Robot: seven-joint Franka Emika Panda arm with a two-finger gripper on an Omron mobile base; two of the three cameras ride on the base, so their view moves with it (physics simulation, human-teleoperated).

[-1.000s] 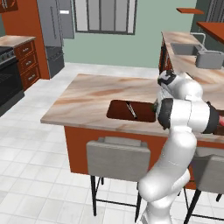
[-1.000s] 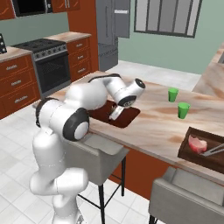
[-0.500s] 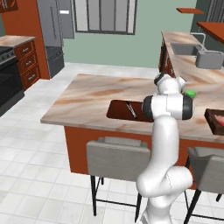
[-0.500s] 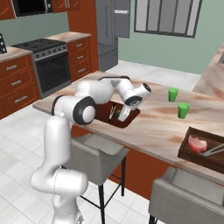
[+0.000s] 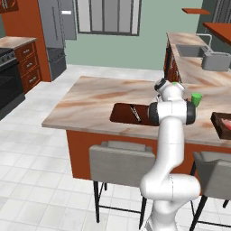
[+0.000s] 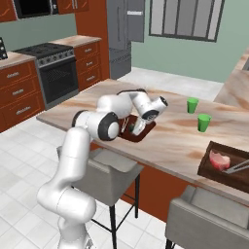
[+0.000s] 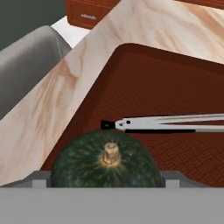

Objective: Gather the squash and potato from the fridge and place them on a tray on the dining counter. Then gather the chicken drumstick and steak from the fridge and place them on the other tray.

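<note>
The dark green squash [image 7: 105,159] sits between my gripper [image 7: 105,178] fingers, which press on its sides. It hangs low inside the near dark reddish-brown tray [image 7: 175,83] on the dining counter [image 6: 175,141]; I cannot tell whether it touches the floor of the tray. From the right base, my gripper [image 6: 135,127] points down into that tray [image 6: 146,130]. The tray [image 5: 124,113] also shows beside my arm. The other tray [image 6: 232,176] holds the pink steak [image 6: 218,159]. The fridge [image 5: 56,31] stands far back. Potato and chicken drumstick are out of view.
Metal tongs [image 7: 166,124] lie in the near tray just beyond the squash. Two green cups [image 6: 193,104] [image 6: 204,122] stand on the counter between the trays. Grey stools [image 5: 122,162] line the near side. A stove [image 6: 58,73] stands at the left wall.
My arm's elbow has swung from leaning to one side to nearly upright. The hand has stayed over the near tray, shifting only slightly.
</note>
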